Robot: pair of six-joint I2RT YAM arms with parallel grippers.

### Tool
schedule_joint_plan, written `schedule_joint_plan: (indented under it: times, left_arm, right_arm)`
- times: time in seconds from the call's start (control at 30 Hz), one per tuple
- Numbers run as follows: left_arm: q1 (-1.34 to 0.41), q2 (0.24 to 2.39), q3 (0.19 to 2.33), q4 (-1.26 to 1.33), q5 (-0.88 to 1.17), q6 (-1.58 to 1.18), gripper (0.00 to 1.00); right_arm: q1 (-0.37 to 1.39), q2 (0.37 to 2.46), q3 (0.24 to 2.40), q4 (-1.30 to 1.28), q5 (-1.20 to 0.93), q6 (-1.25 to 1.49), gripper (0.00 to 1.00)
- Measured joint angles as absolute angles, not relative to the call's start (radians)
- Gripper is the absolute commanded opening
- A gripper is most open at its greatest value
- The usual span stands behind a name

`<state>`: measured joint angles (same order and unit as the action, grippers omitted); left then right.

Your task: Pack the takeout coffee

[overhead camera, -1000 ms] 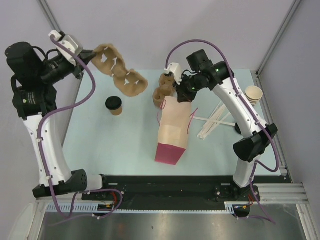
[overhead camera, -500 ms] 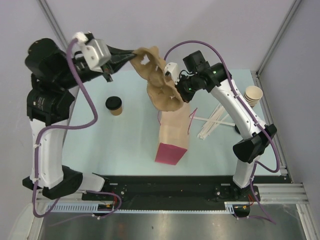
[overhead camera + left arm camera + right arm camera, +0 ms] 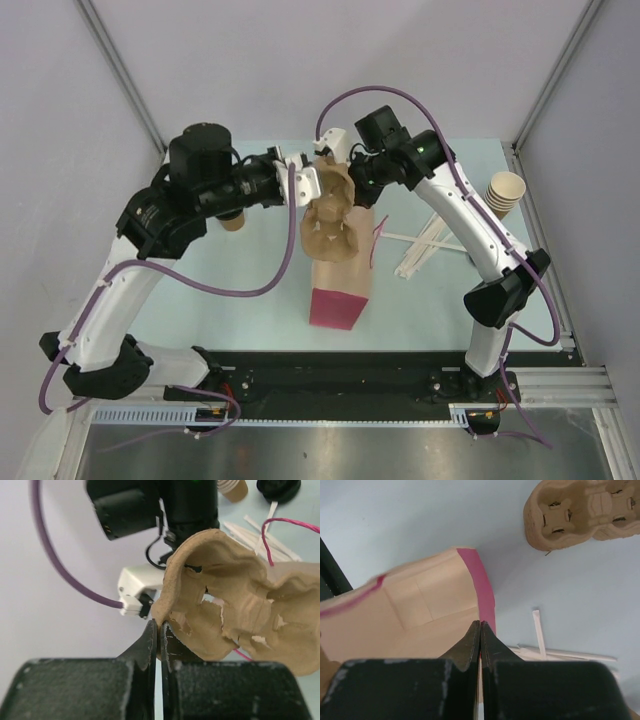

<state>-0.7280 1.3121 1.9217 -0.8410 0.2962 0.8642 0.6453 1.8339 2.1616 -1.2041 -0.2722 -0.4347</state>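
- The takeout coffee (image 3: 233, 221) is sitting on the table (image 3: 200, 290) at the left, partly hidden under the left arm. It is well apart from the bag's mouth and not yet packed.
- The left gripper (image 3: 159, 630) is pinching the thin rim of a pulp cup carrier (image 3: 240, 610). Its jaws are closed down to the thickness of the card and have hold of nothing else.
- The carrier is hanging tilted over the far end of the pink paper bag (image 3: 340, 265). Whether it is touching the bag's lip or just above it, I cannot tell.
- The step in hand is probably feeding this carrier into the bag. To do it well:
  - Line up the carrier's long side with the bag.
  - Lead with a narrow end and go in slowly, so the cup wells are not snagging on the rim or on the pink string handle (image 3: 295, 526).
  - Avoid sideways jerks, because a grip this small on soft pulp is likely to let the carrier pivot or tear.
- The right gripper (image 3: 480, 630) is clamping the bag's upper edge, jaws fully together on the paper. It should be holding steady and slightly raised to keep the mouth wide.
- A second carrier (image 3: 585, 510) is lying on the table beyond the bag. Wooden sticks (image 3: 430, 245) and a stack of pale cups (image 3: 507, 190) are sitting further right, all worth steering clear of.
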Motion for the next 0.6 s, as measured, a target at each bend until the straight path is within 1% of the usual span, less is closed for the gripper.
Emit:
schedule_joint_plan:
  times: [0.2, 0.4, 0.6]
  left_arm:
    - [-0.800, 1.269, 1.815, -0.828, 0.197, 0.915, 0.00]
    - [-0.862, 1.267, 1.813, -0.783, 0.141, 0.918, 0.00]
    - [-0.908, 1.269, 1.829, -0.772, 0.128, 0.921, 0.00]
  right_arm:
    - [0.661, 1.834, 2.164, -1.195, -0.234, -0.407, 0.00]
    - [0.673, 1.834, 2.168, -1.181, -0.190, -0.382, 0.00]
    - [0.674, 1.834, 2.168, -1.176, -0.165, -0.373, 0.00]
